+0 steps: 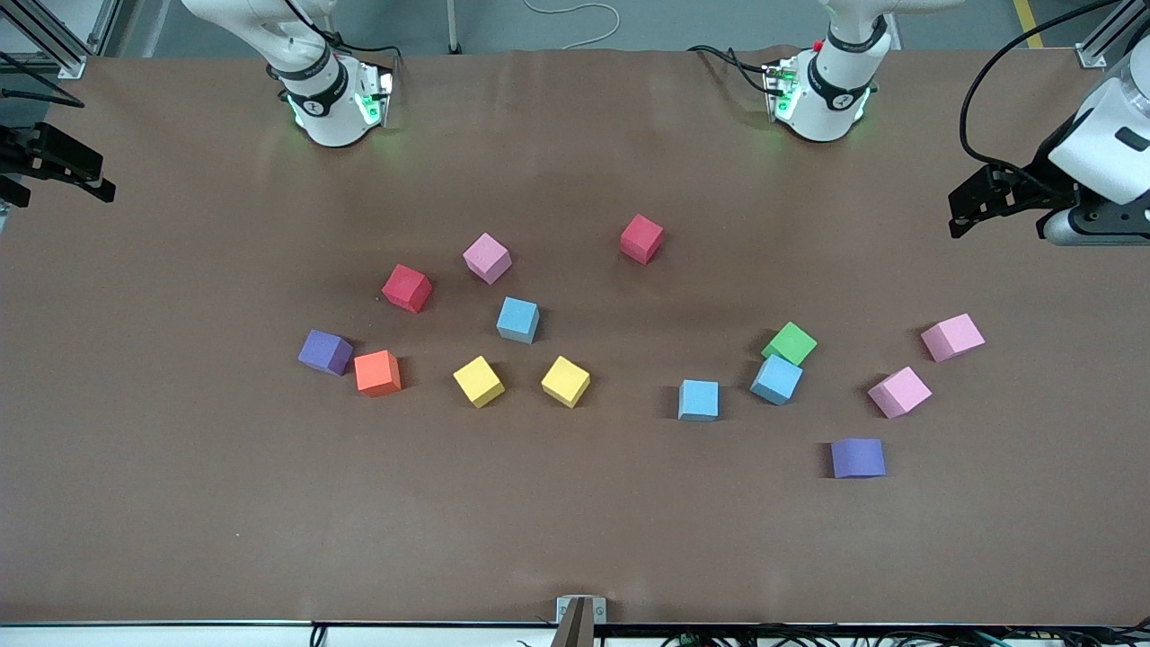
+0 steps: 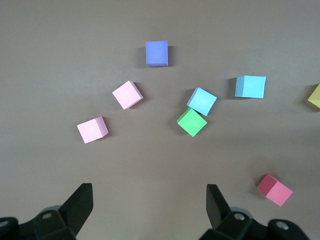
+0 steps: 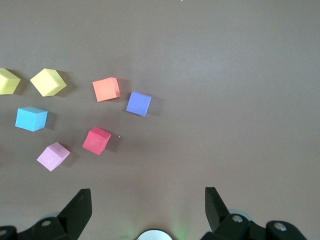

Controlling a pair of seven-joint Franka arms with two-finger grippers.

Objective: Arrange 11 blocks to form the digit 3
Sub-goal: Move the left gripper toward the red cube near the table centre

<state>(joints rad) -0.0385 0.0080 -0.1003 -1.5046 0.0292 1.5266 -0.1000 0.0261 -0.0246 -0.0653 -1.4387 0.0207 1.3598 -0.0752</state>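
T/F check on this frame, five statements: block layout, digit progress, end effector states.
1. Both end effectors, left and right, are open and empty. True.
2. The green block touches a light blue block. True.
3. The digit 3 is half built. False: no bar has been formed yet.
4. The two yellow blocks are stacked. False: both sit apart on the table.
5. Three pink blocks are visible. True.
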